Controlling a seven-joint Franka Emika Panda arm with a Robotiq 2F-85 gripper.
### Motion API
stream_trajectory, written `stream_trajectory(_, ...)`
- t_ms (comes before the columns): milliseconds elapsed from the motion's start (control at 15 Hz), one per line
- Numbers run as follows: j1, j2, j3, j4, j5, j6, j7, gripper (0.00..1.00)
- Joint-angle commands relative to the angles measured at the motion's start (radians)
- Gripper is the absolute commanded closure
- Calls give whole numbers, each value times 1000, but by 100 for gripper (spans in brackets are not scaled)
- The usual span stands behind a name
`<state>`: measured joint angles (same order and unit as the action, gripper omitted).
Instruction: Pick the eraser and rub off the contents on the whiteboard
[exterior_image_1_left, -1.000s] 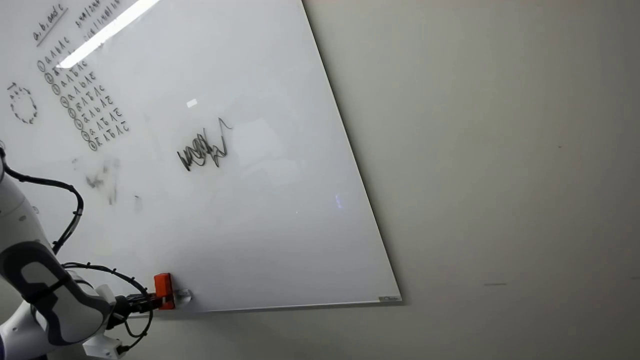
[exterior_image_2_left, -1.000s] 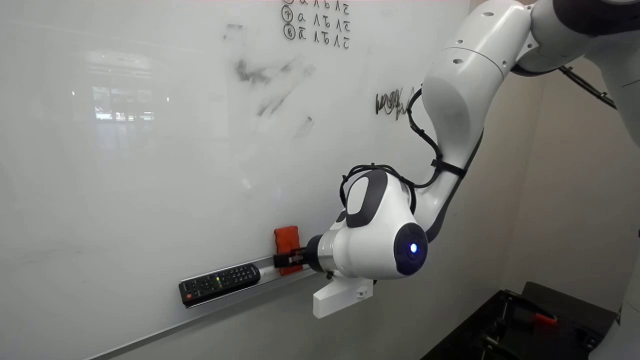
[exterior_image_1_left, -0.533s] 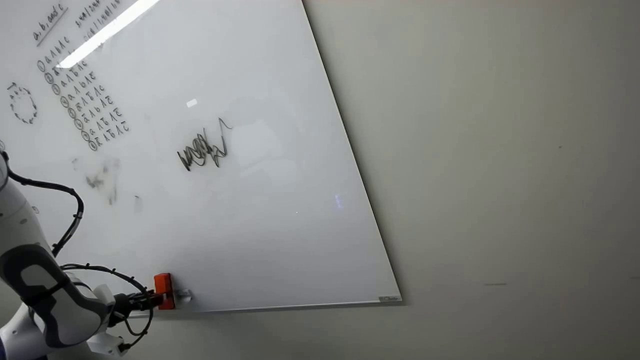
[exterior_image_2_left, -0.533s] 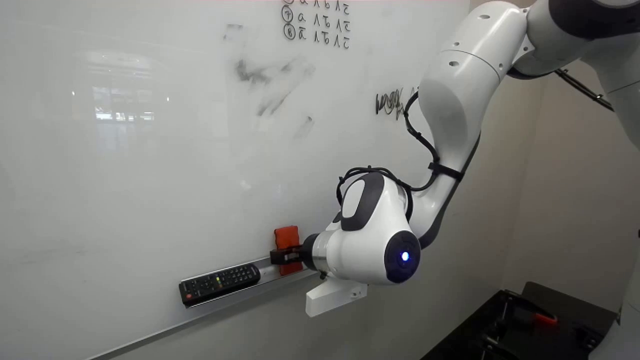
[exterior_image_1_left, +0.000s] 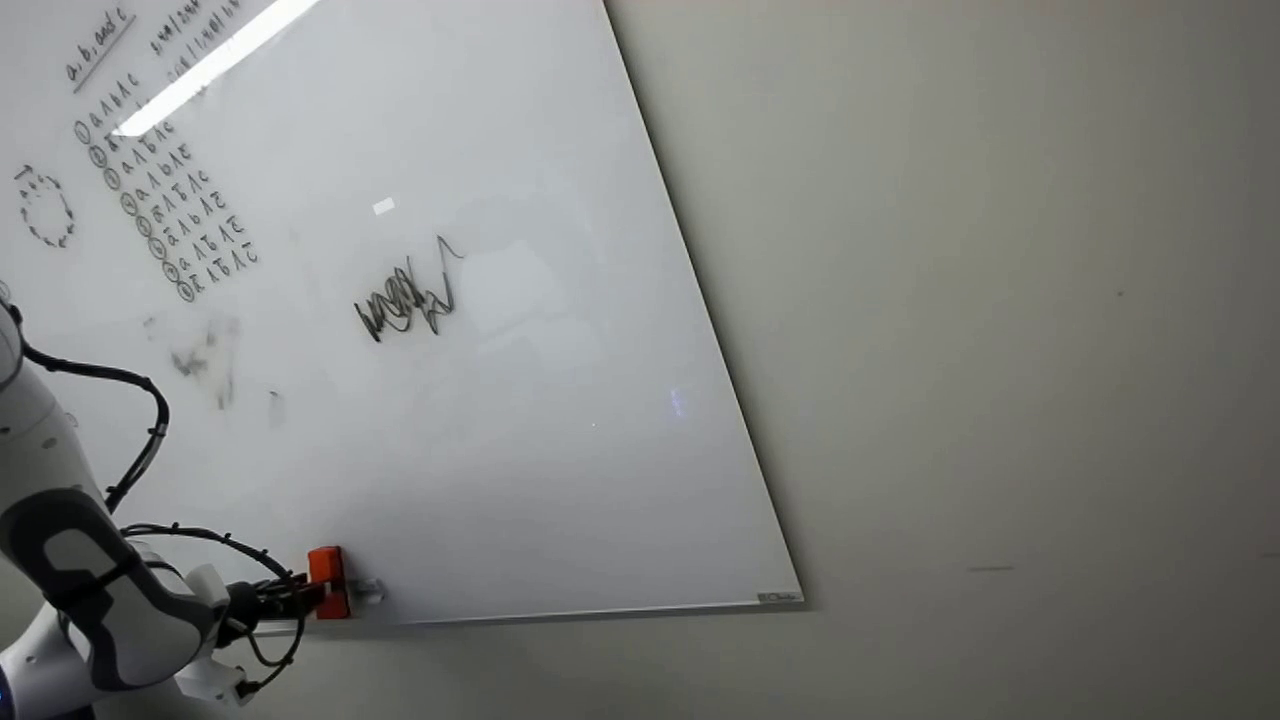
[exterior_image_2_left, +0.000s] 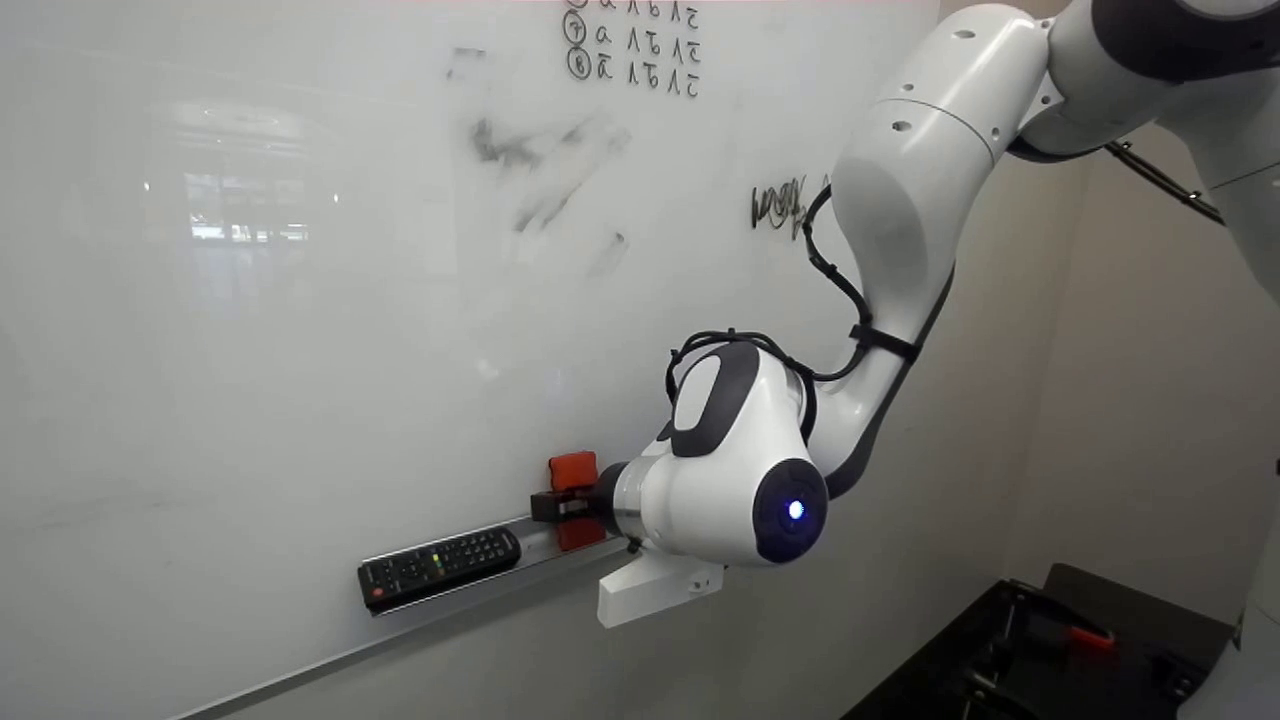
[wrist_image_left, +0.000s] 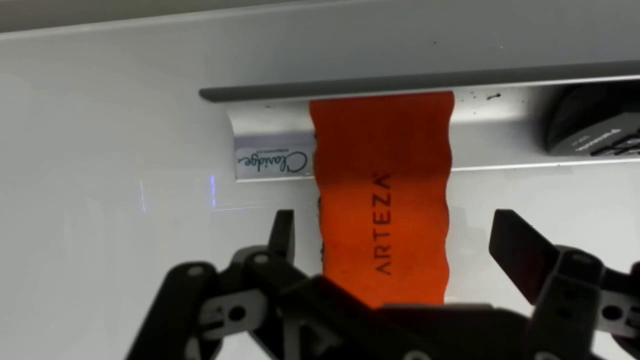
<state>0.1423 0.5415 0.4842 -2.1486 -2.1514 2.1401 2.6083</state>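
Note:
The orange-red eraser (wrist_image_left: 350, 150) stands upright on the tray, leaning on the whiteboard (wrist_image_left: 125, 275). It shows in both exterior views (exterior_image_1_left: 326, 566) (exterior_image_2_left: 573, 470). My gripper (wrist_image_left: 392, 235) is open, with one finger on each side of the eraser and a visible gap on both sides in the wrist view. In an exterior view the gripper (exterior_image_2_left: 562, 506) hides the eraser's middle. The contents, a black scribble (exterior_image_1_left: 405, 300), are on the whiteboard (exterior_image_1_left: 530, 430) well above the gripper; in an exterior view the scribble (exterior_image_2_left: 776, 204) is partly hidden by the arm.
A metal tray (exterior_image_2_left: 538, 545) runs along the board's lower edge. A black remote (exterior_image_2_left: 440, 567) lies on it beside the eraser; its end shows in the wrist view (wrist_image_left: 600, 130). Columns of writing (exterior_image_1_left: 170, 200) and grey smudges (exterior_image_2_left: 550, 165) are also on the board.
In an exterior view the gripper has moved left, and its finger now reaches further across the eraser. The eraser, remote and scribble have not moved.

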Motion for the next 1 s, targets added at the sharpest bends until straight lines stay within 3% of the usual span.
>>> stream_trajectory(0,-11,7,28,16,16,-11,0,0)
stream_trajectory(933,1,-14,34,-12,75,-13,-2,0)
